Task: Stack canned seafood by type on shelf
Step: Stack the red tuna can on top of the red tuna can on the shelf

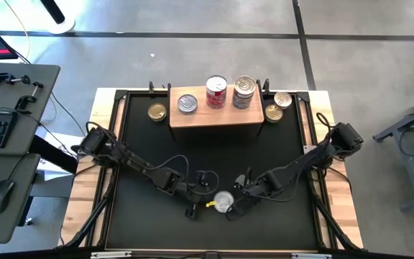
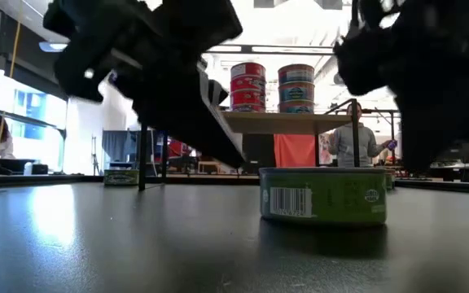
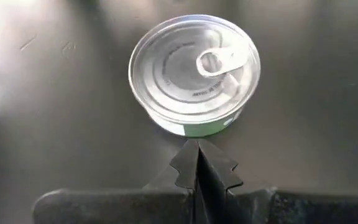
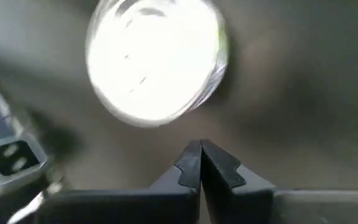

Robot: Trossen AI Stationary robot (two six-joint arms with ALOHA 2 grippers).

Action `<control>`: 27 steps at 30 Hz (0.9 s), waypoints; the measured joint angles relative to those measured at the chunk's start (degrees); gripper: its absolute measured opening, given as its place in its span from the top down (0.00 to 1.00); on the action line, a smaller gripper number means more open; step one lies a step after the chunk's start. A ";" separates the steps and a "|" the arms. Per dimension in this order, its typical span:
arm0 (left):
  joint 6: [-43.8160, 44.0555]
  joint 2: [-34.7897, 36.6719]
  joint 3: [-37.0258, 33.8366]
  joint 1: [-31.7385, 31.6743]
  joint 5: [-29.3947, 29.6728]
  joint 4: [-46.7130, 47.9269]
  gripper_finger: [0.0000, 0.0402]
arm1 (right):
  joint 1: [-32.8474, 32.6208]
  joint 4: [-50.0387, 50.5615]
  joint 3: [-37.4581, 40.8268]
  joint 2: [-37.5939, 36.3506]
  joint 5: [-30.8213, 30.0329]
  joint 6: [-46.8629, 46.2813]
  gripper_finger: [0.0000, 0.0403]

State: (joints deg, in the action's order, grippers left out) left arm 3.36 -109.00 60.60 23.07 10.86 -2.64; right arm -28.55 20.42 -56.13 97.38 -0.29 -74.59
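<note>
Nearest the camera, a green-labelled can is seen standing alone on the black mat at the near middle of the worktop, silver lid and pull tab up. It is flanked by the left hand just on its left and the right hand just on its right; both hands are closed, fingers pressed together, and nothing is gripped. For the pick to be done well, one hand should be opened wider than the lid, lowered so that the rim is straddled squarely, and closed on the side wall rather than on the tab; the other hand is best drawn aside first, since the two are crowded around one can. At the far side the shelf carries a red stack, a bluish stack and a single silver can toward its left. Open board is left only between that can and the red stack and along the near edge, so a lifted can must be carried high over the edge. Three more cans are seen on the mat beside the shelf ends, near the raised worktop border, where room for a hand is tight
</note>
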 joint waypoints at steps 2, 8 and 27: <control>-0.06 -0.25 1.08 0.05 -0.01 -0.56 1.00 | 0.78 1.33 0.02 0.63 -0.16 0.49 1.00; -1.20 -0.36 1.00 -0.17 -0.04 -0.07 1.00 | 2.93 -0.45 -0.01 4.00 2.13 2.65 1.00; -0.43 -4.32 1.02 -0.17 -1.81 -3.17 1.00 | 3.80 -5.40 -0.02 4.70 0.56 1.07 1.00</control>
State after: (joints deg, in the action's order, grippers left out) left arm 2.92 -113.31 61.63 22.90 9.05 -5.82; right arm -24.75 15.03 -56.15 102.08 0.27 -73.52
